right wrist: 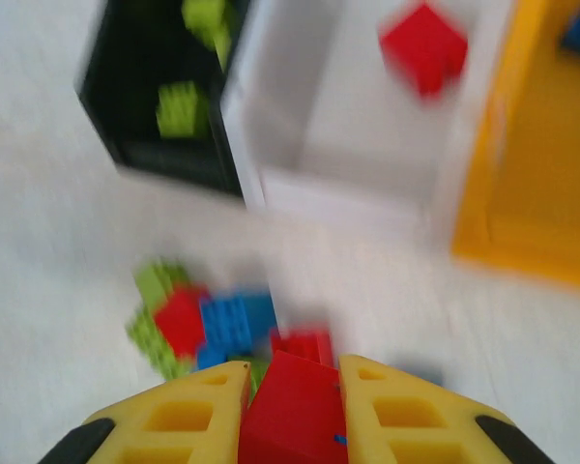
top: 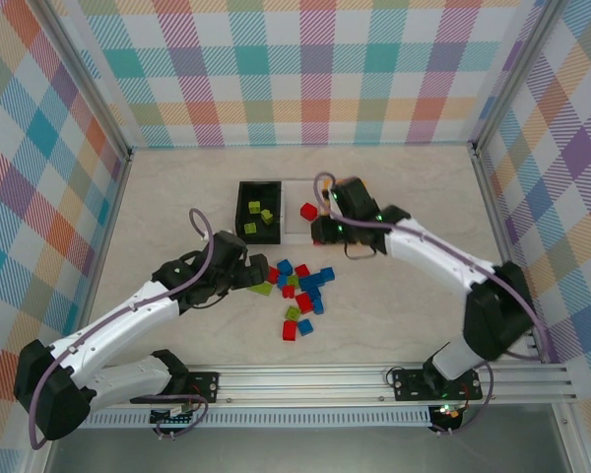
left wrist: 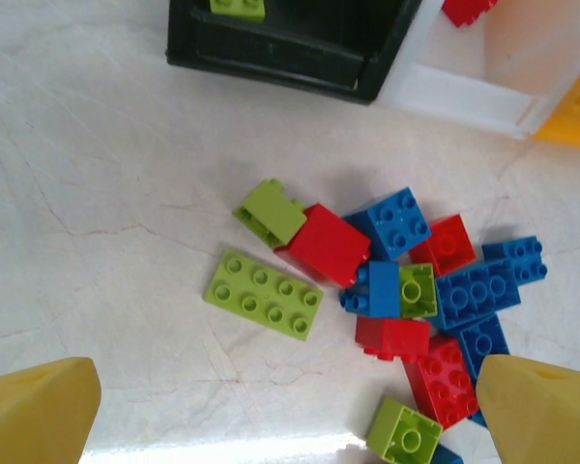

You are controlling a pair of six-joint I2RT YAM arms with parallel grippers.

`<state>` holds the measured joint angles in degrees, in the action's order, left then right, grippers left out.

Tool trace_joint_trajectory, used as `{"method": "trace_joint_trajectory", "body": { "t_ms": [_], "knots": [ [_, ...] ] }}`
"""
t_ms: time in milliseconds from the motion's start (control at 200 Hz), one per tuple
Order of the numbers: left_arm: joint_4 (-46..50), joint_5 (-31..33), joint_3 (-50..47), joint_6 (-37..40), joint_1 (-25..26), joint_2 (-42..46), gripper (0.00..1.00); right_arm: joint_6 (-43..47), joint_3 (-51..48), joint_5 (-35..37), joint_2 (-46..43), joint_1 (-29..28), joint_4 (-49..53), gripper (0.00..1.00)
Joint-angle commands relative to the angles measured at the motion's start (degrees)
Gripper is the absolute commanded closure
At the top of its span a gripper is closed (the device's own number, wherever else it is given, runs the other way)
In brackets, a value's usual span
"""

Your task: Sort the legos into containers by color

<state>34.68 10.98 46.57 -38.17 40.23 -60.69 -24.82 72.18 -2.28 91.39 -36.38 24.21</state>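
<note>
Open table [top: 177, 197] flanks pile [top: 297, 288]; right claw [right wrist: 292, 372] grips red brick [right wrist: 290, 416].

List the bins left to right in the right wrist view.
black bin → white bin → orange bin, which runs off the right edge.

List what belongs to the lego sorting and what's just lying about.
Job:
loose legos
black bin, green legos inside
white bin, red lego inside
orange bin
red brick, clamped in right gripper
left gripper, open

Lying about:
rail
plaid walls
cable
</note>
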Motion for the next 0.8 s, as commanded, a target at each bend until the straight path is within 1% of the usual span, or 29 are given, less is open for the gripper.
{"method": "trace_joint_trajectory", "body": {
  "t_ms": [0, 105, 180, 225, 295, 325, 360, 385, 415, 495, 640, 700, 795],
  "knots": [
    [-0.1, -1.6, -1.1, -0.7, 1.0, 1.0, 0.00, 3.2, 9.3, -0.5, 10.5, 1.6, 0.0, 0.83],
    [0.2, -2.2, -1.9, -0.9, 2.0, 1.0, 0.00, 3.4, 19.9, 0.9, 20.2, 2.8, 2.7, 0.83],
    [-0.2, -3.1, -2.8, -0.8, 2.6, 1.2, 0.00, 3.9, 25.6, 2.1, 25.6, 3.0, 4.6, 0.82],
    [-0.5, -3.9, -3.2, -0.7, 3.0, 1.2, 0.00, 4.4, 28.6, 2.6, 28.0, 3.0, 5.7, 0.80],
    [-0.6, -4.9, -3.6, -0.3, 3.7, 0.9, 0.00, 4.4, 32.5, 3.4, 31.6, 3.2, 7.7, 0.72],
    [-0.4, -5.1, -3.6, 0.0, 4.2, 0.7, 0.00, 4.4, 33.6, 3.3, 32.3, 3.2, 8.2, 0.67],
    [-0.3, -5.3, -3.6, 0.3, 4.8, 0.3, 0.00, 4.5, 34.3, 3.3, 32.6, 3.3, 8.2, 0.58],
    [-0.2, -5.5, -3.5, 0.4, 5.1, 0.1, 0.00, 4.5, 34.4, 3.1, 32.4, 3.3, 7.9, 0.51],
    [-0.1, -5.7, -3.5, 0.6, 5.6, -0.1, 0.00, 4.7, 34.3, 2.8, 31.7, 3.3, 7.3, 0.45],
    [-0.3, -6.3, -3.4, 0.8, 7.1, -0.9, 0.00, 4.7, 32.8, 2.2, 28.7, 3.3, 5.8, 0.38],
    [-0.1, -6.2, -2.8, 0.7, 11.4, -3.5, 0.00, 4.3, 24.4, 1.0, 19.7, 3.3, 1.7, 0.35],
    [-0.2, -6.1, -2.8, 0.6, 13.5, -5.1, 0.01, 3.9, 18.7, -0.4, 15.3, 3.2, -0.6, 0.34],
    [-0.2, -6.0, -2.5, 0.1, 17.2, -8.4, 0.05, 3.0, 8.7, -1.5, 8.3, 3.0, -4.1, 0.34]
  ]
}}
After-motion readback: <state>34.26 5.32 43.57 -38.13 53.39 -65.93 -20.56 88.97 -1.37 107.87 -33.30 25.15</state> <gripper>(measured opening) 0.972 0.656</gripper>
